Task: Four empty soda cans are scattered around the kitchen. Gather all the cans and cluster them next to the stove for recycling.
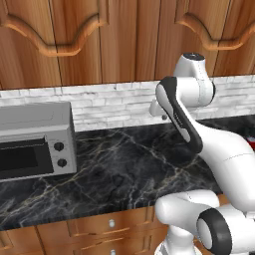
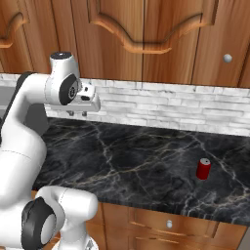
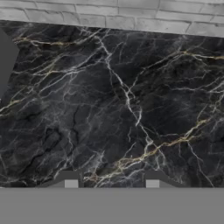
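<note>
One red soda can with a silvery top stands upright on the black marble counter, toward its right front. A sliver of red peeks out behind my arm at the right edge of the left base view. My gripper hangs above the counter's back left, near the brick wall and far left of the can. In the hand view my gripper is open, its two tips apart with only bare marble between them. The stove is out of view.
A silver toaster oven sits on the counter to the left. White-grey brick backsplash runs behind the counter, with brown wood cabinets above and drawers below the front edge.
</note>
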You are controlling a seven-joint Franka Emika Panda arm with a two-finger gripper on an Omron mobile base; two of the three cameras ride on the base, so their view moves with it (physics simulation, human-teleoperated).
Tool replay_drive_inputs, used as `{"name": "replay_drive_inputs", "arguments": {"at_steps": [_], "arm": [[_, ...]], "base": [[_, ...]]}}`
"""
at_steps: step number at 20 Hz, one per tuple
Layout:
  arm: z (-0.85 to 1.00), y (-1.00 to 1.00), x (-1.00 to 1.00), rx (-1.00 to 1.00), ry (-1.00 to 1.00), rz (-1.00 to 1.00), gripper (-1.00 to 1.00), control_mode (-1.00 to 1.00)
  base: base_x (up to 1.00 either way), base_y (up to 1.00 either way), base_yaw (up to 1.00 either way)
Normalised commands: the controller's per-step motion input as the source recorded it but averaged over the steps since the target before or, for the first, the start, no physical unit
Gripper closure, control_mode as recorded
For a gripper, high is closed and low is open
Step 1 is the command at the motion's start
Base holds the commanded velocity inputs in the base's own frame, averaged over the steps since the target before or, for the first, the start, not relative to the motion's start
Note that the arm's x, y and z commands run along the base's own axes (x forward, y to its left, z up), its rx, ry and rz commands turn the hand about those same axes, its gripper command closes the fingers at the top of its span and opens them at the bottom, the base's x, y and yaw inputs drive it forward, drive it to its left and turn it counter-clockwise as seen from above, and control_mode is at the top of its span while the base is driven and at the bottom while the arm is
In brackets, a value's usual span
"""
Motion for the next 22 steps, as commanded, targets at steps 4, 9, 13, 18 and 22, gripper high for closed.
{"name": "replay_drive_inputs", "arguments": {"at_steps": [4,9,13,18,22], "arm": [[-0.02,0.0,-0.23,0.0,0.0,0.0,-1.0,-1.0],[-0.02,-0.01,-0.75,0.02,-0.03,-0.01,-1.0,-1.0],[0.0,-0.01,-0.68,0.01,-0.05,-0.01,-1.0,-1.0],[-0.02,0.02,-0.81,0.0,-0.06,0.0,-1.0,-1.0],[-0.04,-0.02,-0.88,0.07,-0.05,-0.18,-1.0,-1.0]], "base": [[0.0,0.0,0.0],[0.0,0.0,0.0],[0.0,0.0,0.0],[0.0,0.0,0.0],[0.0,0.0,0.0]]}}
